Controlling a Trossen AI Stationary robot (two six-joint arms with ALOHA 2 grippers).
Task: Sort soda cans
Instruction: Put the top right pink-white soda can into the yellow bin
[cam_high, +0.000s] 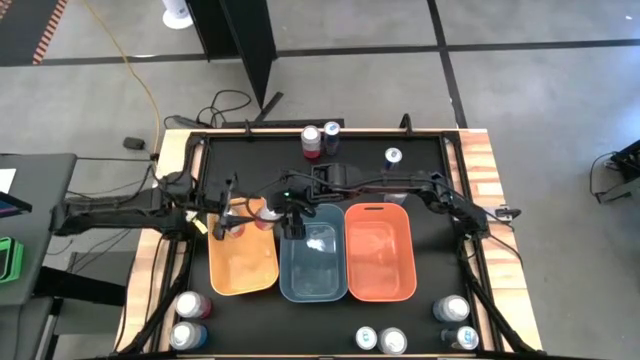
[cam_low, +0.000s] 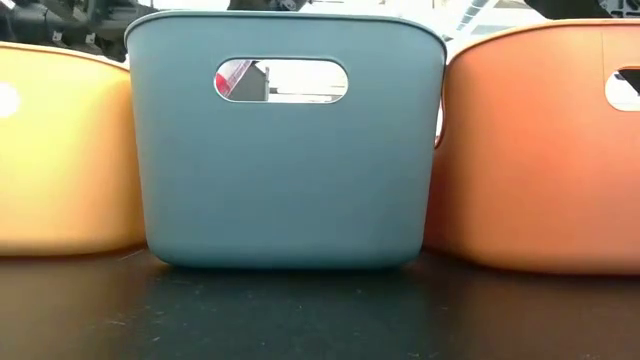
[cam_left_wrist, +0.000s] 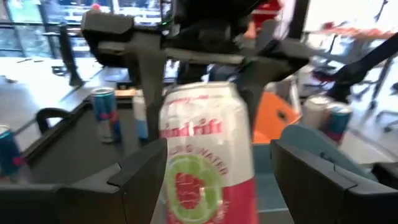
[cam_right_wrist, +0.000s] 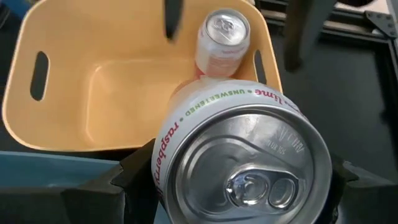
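On the black table (cam_high: 400, 180), the left gripper (cam_high: 232, 222) has its fingers apart around a white-and-pink metal can (cam_left_wrist: 202, 155) over the orange plastic bin (cam_high: 243, 270). The right gripper (cam_high: 295, 222) is clamped on the same white-and-pink metal can (cam_right_wrist: 242, 155).

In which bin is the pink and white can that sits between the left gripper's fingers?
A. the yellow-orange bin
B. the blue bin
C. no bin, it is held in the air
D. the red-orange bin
C: the right wrist view shows the pink and white can held in the air by the right gripper, between the open fingers of the left gripper.
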